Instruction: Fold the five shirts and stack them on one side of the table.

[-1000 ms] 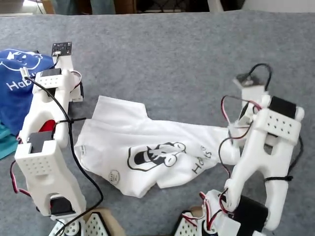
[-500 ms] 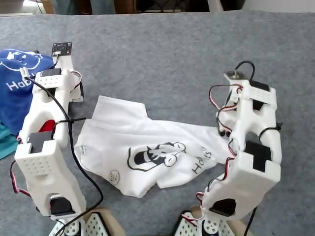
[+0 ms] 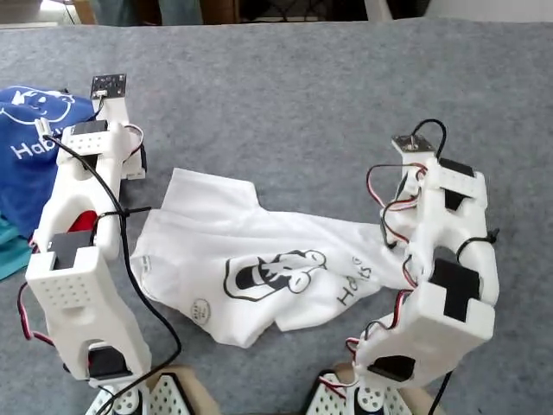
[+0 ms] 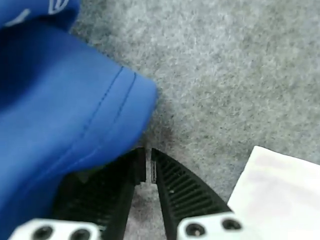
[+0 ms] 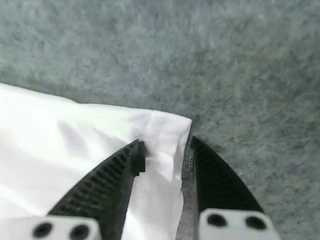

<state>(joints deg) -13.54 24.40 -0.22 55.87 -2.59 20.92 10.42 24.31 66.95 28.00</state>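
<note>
Now, right tool (image 5: 166, 146) astride white shirt (image 5: 75, 142)

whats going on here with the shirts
Two robot arms are sorting shirts on a grey table. The white shirt lies rumpled in the middle, not yet folded. The right pincer is open over one corner of it. The left pincer is shut and empty, beside the blue shirt at the table's side.
</note>
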